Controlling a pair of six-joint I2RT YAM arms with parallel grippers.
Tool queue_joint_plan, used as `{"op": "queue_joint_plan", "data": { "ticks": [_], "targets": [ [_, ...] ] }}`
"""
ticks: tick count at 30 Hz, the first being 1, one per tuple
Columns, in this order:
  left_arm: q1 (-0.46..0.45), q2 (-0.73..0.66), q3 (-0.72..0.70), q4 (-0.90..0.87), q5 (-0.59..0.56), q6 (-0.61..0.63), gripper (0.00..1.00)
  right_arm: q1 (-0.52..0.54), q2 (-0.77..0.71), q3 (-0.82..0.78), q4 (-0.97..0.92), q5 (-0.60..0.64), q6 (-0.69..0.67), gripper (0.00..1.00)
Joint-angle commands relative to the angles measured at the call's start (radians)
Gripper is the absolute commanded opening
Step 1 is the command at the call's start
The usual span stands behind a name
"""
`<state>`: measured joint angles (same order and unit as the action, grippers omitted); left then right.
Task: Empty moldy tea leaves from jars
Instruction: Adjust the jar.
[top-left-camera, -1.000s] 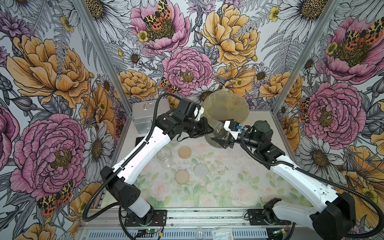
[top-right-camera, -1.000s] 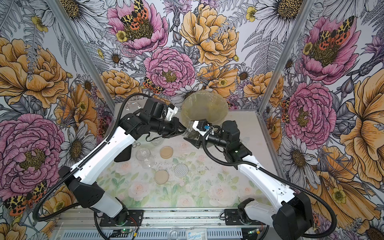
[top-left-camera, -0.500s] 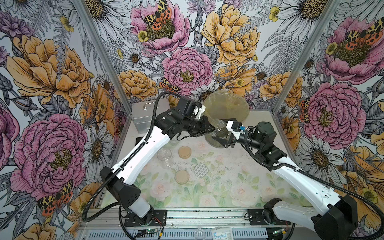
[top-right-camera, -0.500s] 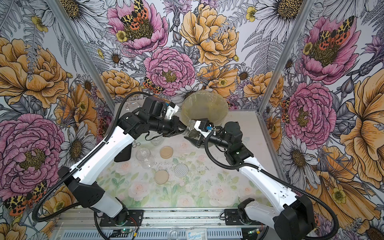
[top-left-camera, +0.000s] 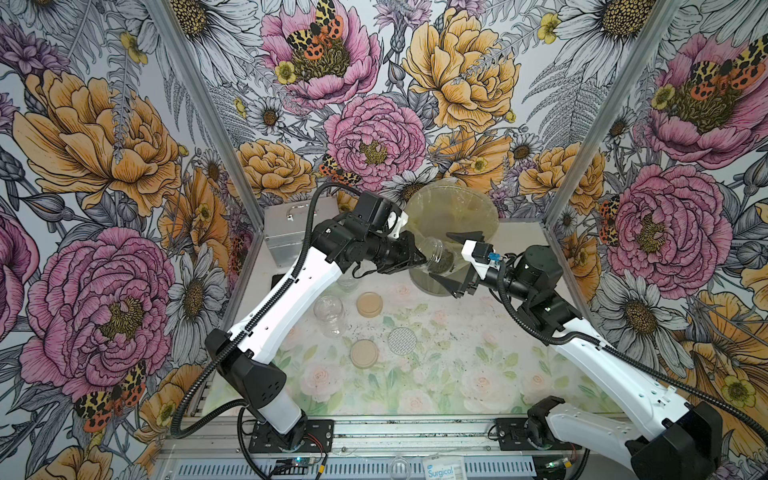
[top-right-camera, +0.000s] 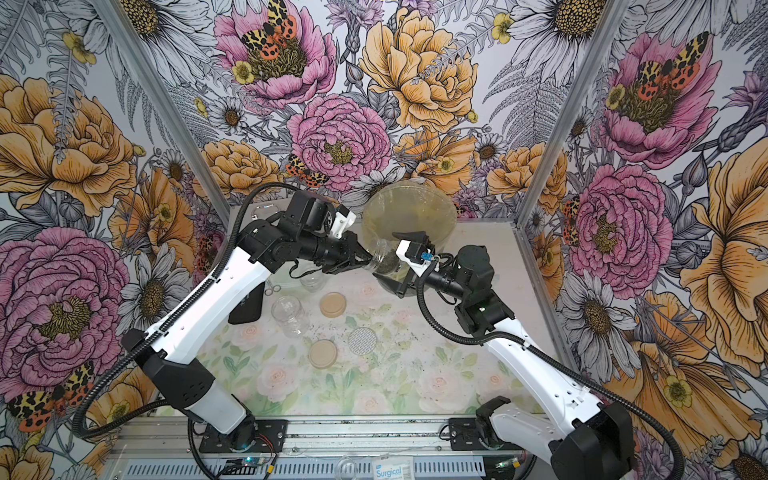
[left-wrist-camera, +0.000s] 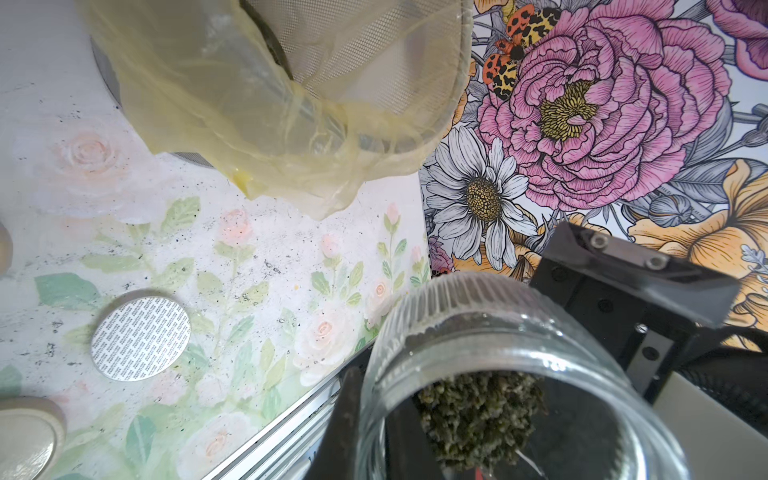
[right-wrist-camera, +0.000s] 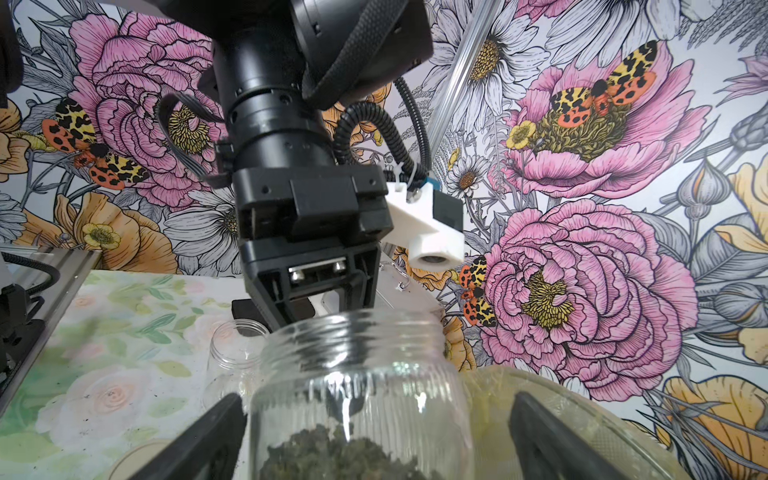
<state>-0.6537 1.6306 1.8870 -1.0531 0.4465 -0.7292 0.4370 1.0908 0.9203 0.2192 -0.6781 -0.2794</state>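
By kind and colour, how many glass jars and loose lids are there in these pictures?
Glass jars: 3
Tan lids: 2
Silver-white lid: 1
Total: 6

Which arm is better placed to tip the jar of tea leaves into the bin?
Left: the left pincer is shut on the jar at its rim, beside the bin; the right pincer stands open on either side of the jar, gripping nothing.
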Motion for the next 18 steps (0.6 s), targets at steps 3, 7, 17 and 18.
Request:
{"op": "queue_joint_plan", "data": {
  "ticks": [3, 7, 17, 18],
  "targets": [
    [0.000, 0.002, 0.060, 0.006, 0.006, 0.020, 0.00, -0.004, -0.007, -0.002, -0.004, -0.025, -0.014, 1.00],
    [-0.003, 0.003, 0.071, 0.002, 0.018, 0.024, 0.00, -0.024, -0.005, -0.003, -0.024, -0.045, -0.043, 1.00],
    [0.004, -0.003, 0.075, 0.002, 0.026, 0.020, 0.00, -0.041, 0.023, -0.012, 0.017, -0.136, -0.027, 0.89],
    [0.005, -0.002, 0.077, 0.002, 0.028, 0.021, 0.00, -0.041, 0.024, -0.013, 0.028, -0.136, -0.022, 0.89]
  ]
}}
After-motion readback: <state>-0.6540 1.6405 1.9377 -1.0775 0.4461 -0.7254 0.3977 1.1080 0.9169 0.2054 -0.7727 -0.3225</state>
